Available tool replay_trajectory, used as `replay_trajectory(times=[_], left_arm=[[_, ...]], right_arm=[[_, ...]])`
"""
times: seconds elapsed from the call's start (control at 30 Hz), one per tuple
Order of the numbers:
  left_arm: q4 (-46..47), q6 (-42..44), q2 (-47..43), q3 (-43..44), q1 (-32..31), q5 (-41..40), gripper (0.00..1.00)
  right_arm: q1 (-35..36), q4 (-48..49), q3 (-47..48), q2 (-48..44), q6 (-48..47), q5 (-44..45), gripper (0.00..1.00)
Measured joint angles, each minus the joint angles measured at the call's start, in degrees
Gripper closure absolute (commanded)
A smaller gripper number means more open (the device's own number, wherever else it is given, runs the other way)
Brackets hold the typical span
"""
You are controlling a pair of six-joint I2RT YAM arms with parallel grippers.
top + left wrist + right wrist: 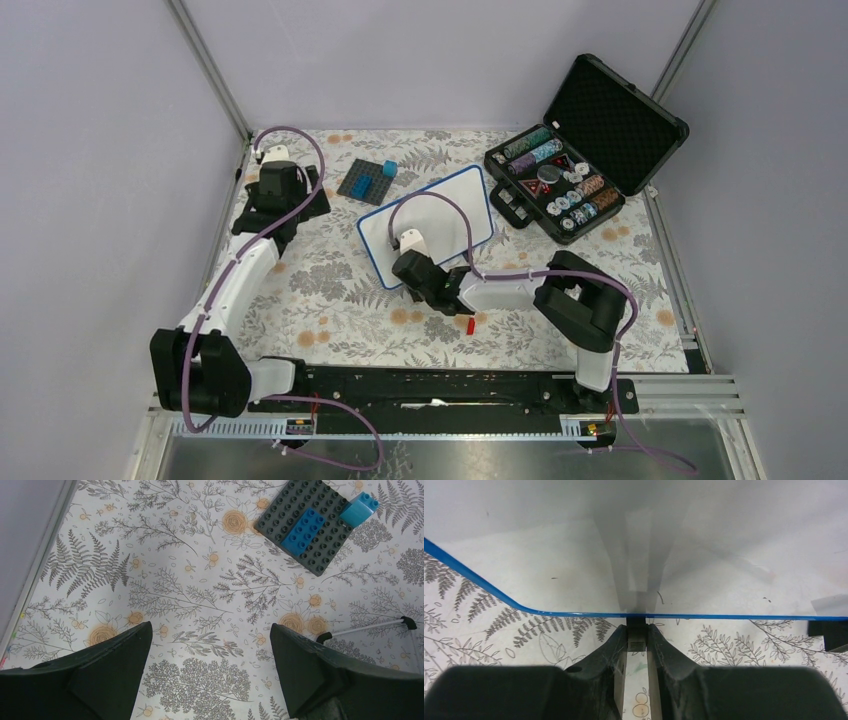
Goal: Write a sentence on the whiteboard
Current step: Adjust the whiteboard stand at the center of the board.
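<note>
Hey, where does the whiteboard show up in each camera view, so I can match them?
Top external: whiteboard at centre, partly under the right arm.
Left wrist: not clearly in it; a thin white bar at the right edge might be part.
Right wrist: it fills the upper half, blue rim across the middle.
Shared landmark: floral tablecloth, in all three.
</note>
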Motion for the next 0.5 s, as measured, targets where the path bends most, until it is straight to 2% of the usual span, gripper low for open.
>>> replay_trajectory(times=[0.4,0.47,0.5], left_arm=[[-1.38,0.04,2.69,3.80,1.20,-0.48,0.01],[-1.51,0.04,2.69,3.80,1.25,-0.46,0.01],[-1.53,0.04,2.69,3.80,1.25,-0.46,0.01]], right_arm=[[2.91,-6.58,-0.61,-3.21,2.62,-1.68,0.84],[3.21,-7.30,-1.22,-4.02,2.56,-2.12,0.80],[3.52,-7.78,-1.44,-4.44,2.43,-2.16,0.71]])
